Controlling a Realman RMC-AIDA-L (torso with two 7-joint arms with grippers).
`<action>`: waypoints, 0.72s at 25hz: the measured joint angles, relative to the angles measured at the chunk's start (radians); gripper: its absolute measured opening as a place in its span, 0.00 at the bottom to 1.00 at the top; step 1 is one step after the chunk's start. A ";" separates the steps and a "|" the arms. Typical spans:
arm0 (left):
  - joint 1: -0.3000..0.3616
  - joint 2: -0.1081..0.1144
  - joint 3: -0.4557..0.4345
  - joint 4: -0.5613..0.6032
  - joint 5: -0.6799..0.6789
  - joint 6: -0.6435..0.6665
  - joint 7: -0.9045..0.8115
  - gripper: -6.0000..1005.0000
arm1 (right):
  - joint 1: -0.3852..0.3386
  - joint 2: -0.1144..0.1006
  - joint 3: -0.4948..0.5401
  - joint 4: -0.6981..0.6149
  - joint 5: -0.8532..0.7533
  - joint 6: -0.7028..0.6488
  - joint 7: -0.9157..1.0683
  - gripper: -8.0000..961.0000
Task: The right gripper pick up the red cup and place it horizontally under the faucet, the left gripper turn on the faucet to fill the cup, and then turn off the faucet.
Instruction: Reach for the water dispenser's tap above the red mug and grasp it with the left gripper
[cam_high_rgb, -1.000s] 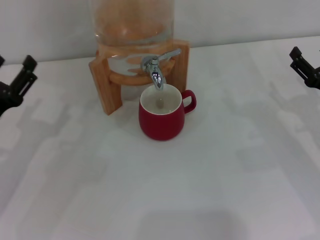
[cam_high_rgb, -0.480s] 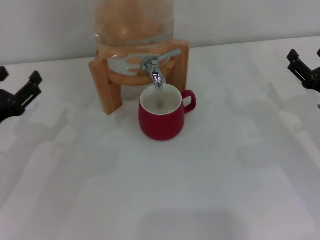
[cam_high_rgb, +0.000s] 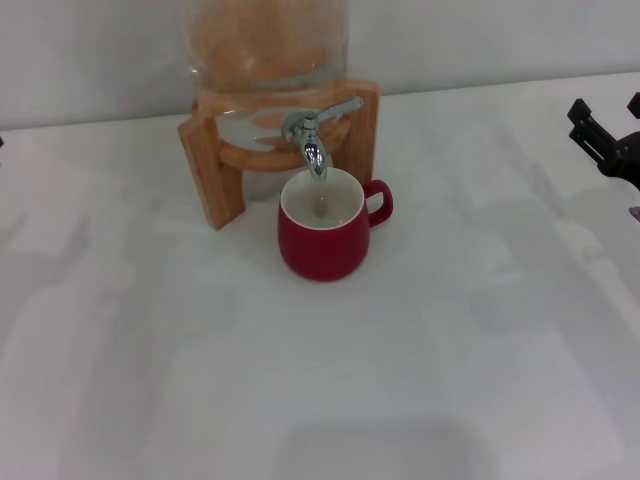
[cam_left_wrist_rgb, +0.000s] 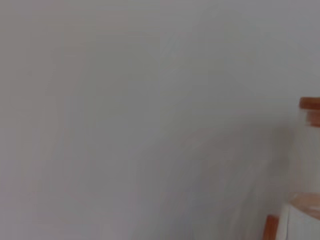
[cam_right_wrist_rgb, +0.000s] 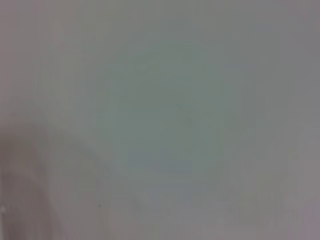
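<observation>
- The red cup (cam_high_rgb: 322, 236) stands upright on the white bench (cam_high_rgb: 330, 380), toward the bench's back edge and about midway between its side edges.
- Its white inside faces up and its loop handle points toward the bench's right edge.
- The faucet (cam_high_rgb: 312, 135) sits directly above the cup's mouth, its spout tip just over the rim; its thin lever slants up toward the right.
- The faucet is fitted to a glass jar (cam_high_rgb: 265, 45) resting in a wooden stand (cam_high_rgb: 222, 160), which stands just behind the cup near the back edge; the stand's front left leg is beside the cup, apart from it.
- My right tool (cam_high_rgb: 608, 140) hangs at the bench's right edge, well apart from the cup, holding nothing; its fingers appear spread apart.
- My left tool is out of sight in the head view; its wrist camera shows only bare surface and a sliver of the wooden stand.
</observation>
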 joint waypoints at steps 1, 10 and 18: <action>0.002 -0.003 -0.021 0.025 0.087 0.004 -0.091 0.86 | 0.000 0.000 0.000 0.000 0.000 0.001 0.000 0.91; -0.082 -0.032 -0.229 0.215 0.854 0.254 -0.810 0.86 | 0.000 -0.001 0.000 -0.003 0.000 0.012 0.001 0.91; -0.241 -0.051 -0.328 0.374 1.306 0.581 -1.047 0.86 | 0.016 -0.002 -0.001 -0.004 -0.002 0.013 0.013 0.91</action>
